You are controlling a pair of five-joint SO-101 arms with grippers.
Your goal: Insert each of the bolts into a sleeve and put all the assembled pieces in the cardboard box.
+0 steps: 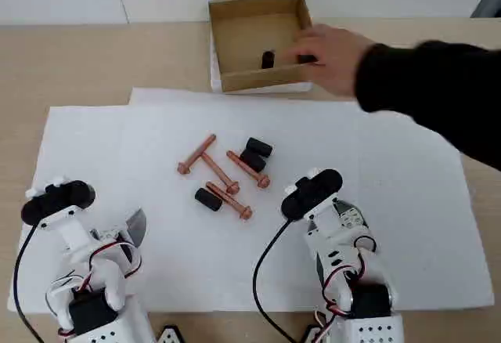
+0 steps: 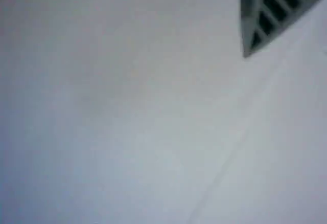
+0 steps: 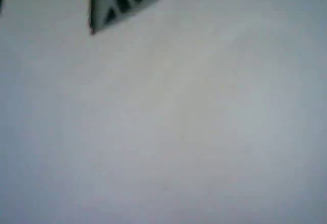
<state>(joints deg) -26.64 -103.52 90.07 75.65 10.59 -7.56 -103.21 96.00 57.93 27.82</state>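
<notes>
four slim copper-coloured metal bolts [image 1: 219,172] lie loosely bunched in the middle of the white foam sheet [image 1: 407,202], some touching. three short black cylindrical sleeves [image 1: 252,160] sit among them: two side by side at the far end of the cluster, one nearer the arms. the bolts look stiff, light and smooth, and likely to roll, so a pinch across the mid-shank, clear of the head, seems safest. the sleeves look small and round, best taken across their sides. the open brown cardboard box [image 1: 258,41] sits at the sheet's far edge and holds at least one more black sleeve. a person's hand [image 1: 329,57] reaches over its rim, which blocks that approach. the left gripper [image 1: 133,232] and right gripper [image 1: 338,219] rest low by the sheet's near edge, well apart from the parts. i cannot tell whether either is open or closed. bare sheet lies all around the cluster.
</notes>
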